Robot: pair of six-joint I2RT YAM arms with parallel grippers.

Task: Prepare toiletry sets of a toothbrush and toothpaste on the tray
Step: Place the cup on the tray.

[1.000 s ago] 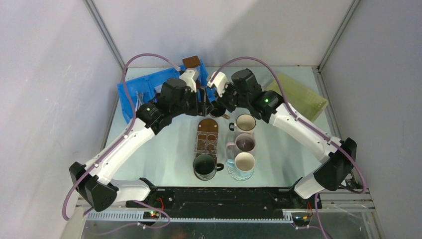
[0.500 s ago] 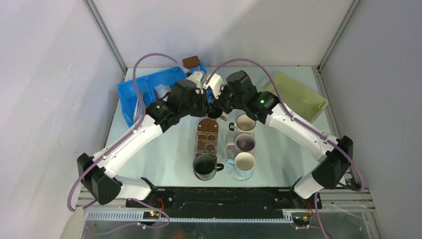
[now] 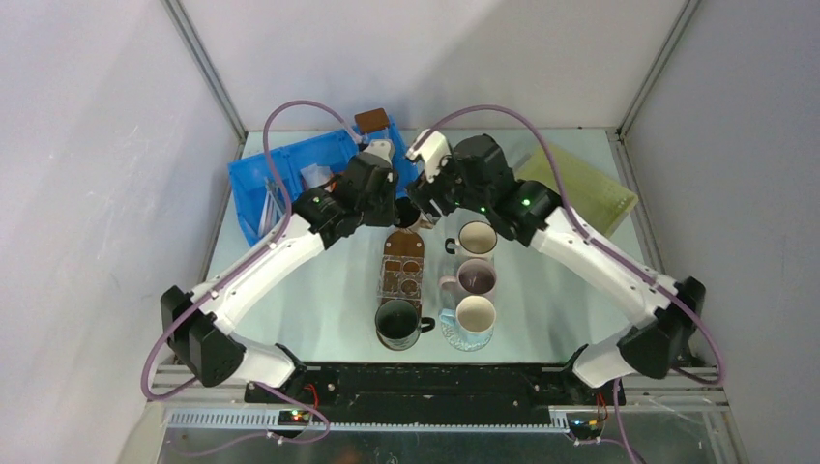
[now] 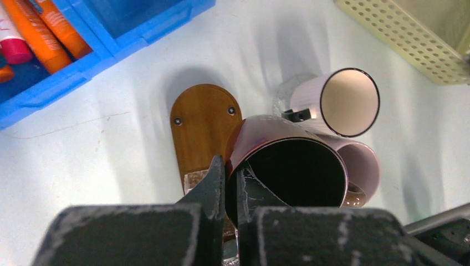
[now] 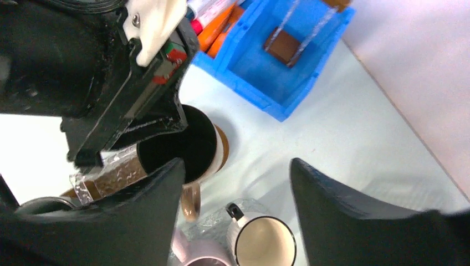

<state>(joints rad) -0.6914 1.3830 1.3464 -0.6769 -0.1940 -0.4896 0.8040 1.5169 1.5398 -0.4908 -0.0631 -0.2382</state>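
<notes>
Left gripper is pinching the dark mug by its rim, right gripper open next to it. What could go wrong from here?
The left gripper holds the dark mug only at one spot on its rim, so it might pivot or slip. The white mug, pink mug and wooden-lidded box sit close by and could be knocked. The right gripper, open, hangs near the mug's handle and may snag it.

Brown mug (image 4: 294, 172), apparently tilted, at the far end of a wood-lidded box (image 4: 202, 124); three pale mugs (image 3: 476, 278) beside it
</notes>
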